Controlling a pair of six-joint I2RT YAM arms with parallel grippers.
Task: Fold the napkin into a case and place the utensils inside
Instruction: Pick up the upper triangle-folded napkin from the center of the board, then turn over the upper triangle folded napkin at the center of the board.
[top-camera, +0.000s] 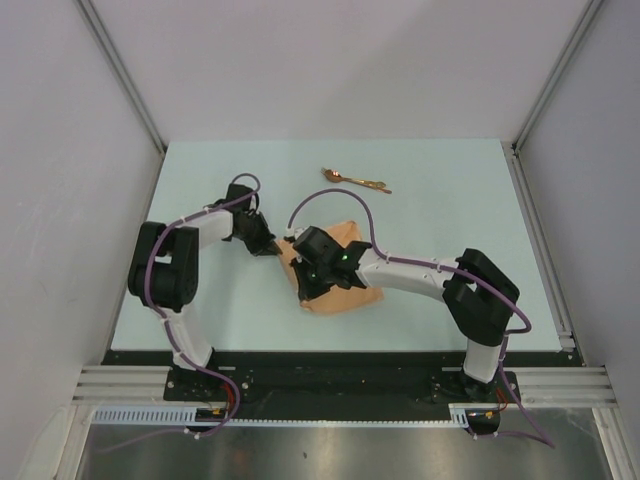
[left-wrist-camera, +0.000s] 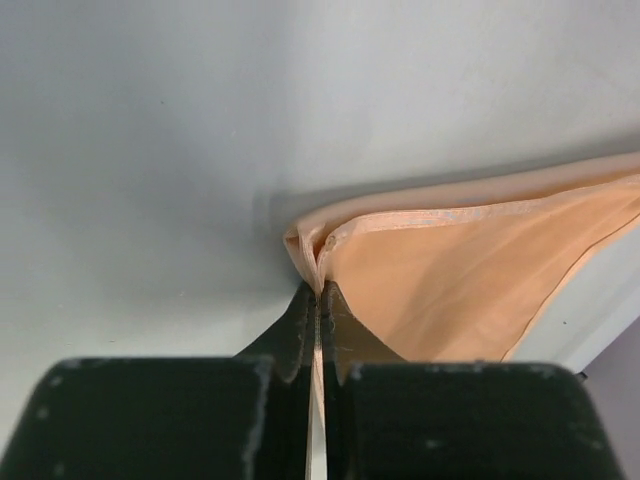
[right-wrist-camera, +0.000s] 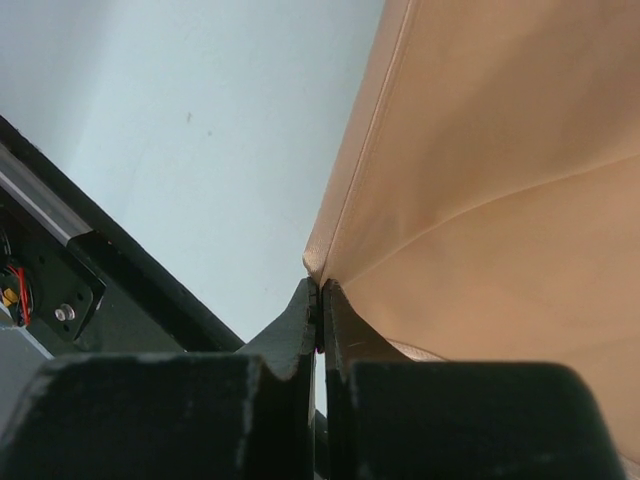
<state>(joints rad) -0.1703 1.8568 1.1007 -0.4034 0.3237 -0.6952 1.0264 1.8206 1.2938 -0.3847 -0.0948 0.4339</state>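
Observation:
The peach-orange napkin (top-camera: 345, 270) lies partly folded near the table's middle. My left gripper (top-camera: 270, 245) is shut on the napkin's left corner; in the left wrist view the cloth (left-wrist-camera: 450, 270) is pinched between the fingertips (left-wrist-camera: 318, 292). My right gripper (top-camera: 310, 285) is shut on another corner at the napkin's near-left side; the right wrist view shows the cloth (right-wrist-camera: 490, 180) pinched at the fingertips (right-wrist-camera: 319, 290). The copper-gold utensils (top-camera: 356, 180) lie together behind the napkin, spoon bowl to the left, away from both grippers.
The pale table (top-camera: 450, 200) ends at a black front edge (top-camera: 340, 357), which also shows in the right wrist view (right-wrist-camera: 100, 260). Grey walls and metal rails (top-camera: 540, 240) bound the left and right sides.

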